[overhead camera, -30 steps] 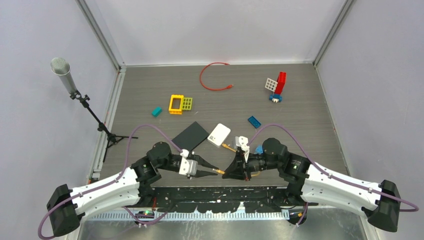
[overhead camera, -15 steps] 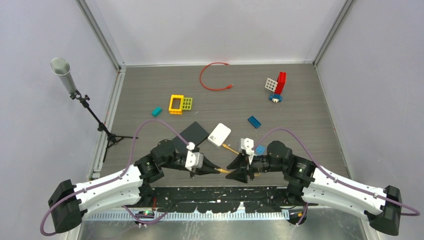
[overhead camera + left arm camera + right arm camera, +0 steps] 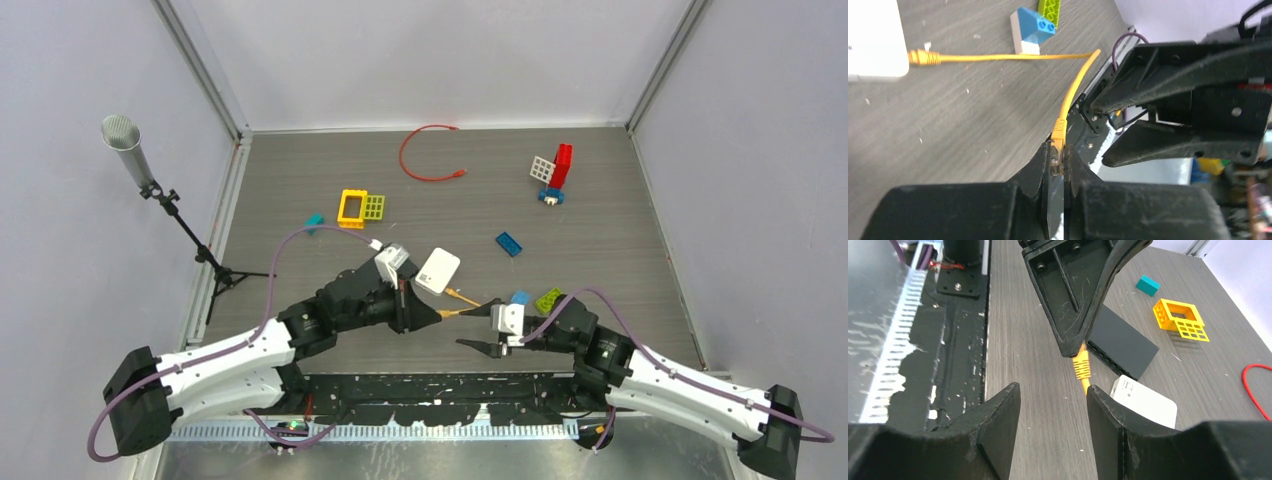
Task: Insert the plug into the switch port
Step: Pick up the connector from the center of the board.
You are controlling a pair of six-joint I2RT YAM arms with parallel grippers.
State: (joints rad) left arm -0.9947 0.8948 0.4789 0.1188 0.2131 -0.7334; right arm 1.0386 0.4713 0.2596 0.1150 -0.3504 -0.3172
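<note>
— Left tool: condition?
— Closed on the yellow plug. The ribbed boot and the clear connector head are left showing. The connector head is held at the fingertips, and its contacts can be made out.
— And the cable?
— The yellow cable is seen arching away over the table to a second connector at the edge of the white box. Whether that end is inserted cannot be told.
— Right tool?
— Found open, with nothing held. It is faced toward the plug from close by and is kept apart from it.
— The switch?
— The black switch is found lying flat beyond the plug, near the white box. Its ports are shown only as a dark edge, and none can be distinguished. From above, it is almost wholly covered by the left arm.
</note>
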